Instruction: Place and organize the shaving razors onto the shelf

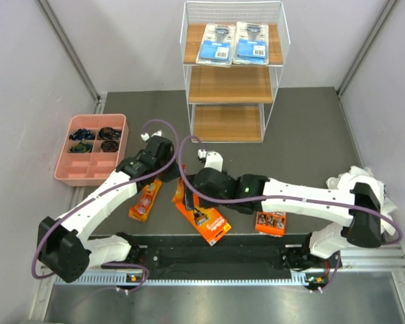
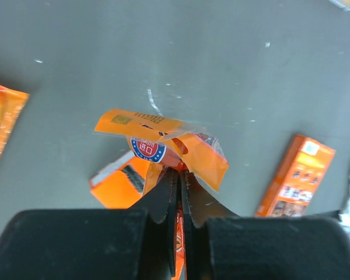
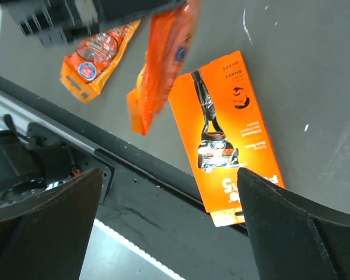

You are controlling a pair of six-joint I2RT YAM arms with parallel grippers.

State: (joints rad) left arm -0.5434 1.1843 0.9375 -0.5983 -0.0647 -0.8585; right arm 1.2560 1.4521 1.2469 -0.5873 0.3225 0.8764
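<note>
**benchrat:** So where's this at? From the wrist view, the left gripper (image 2: 179, 172) has its fingers pressed together on an orange pouch (image 2: 149, 149). It's pinching one end, so the pack crumples and flops over, and it looks lifted off the worktop (image 2: 76, 46).

**wirefan:** Yep. And the right gripper (image 3: 169, 175) is spread wide with nothing in it, hanging over the orange card (image 3: 227, 128). That card lies flat, its long axis running diagonally toward the near edge.

**benchrat:** What matters for the next move is where the shelf (image 1: 229, 84) sits, I guess?

**wirefan:** Right. It's at the far side of the worktop, ahead of the left gripper and a bit to its right, well apart. The two blue blister cards (image 1: 231, 44) are side by side on the top board. The middle and bottom boards show bare wood.

**benchrat:** So the left arm carries the pouch forward and right. My worry is that the right arm's wrist is just beside the left gripper on that same side.

**wirefan:** Agreed, could bump. Also the pouch dangles from the fingers, so I'd guess it needs laying down flat, not dropping.

**benchrat:** The other pouch (image 1: 145, 200) and the orange-black box (image 1: 271, 223) are on the worktop. The pouch is nearer the left arm, the box nearer the right.
</note>
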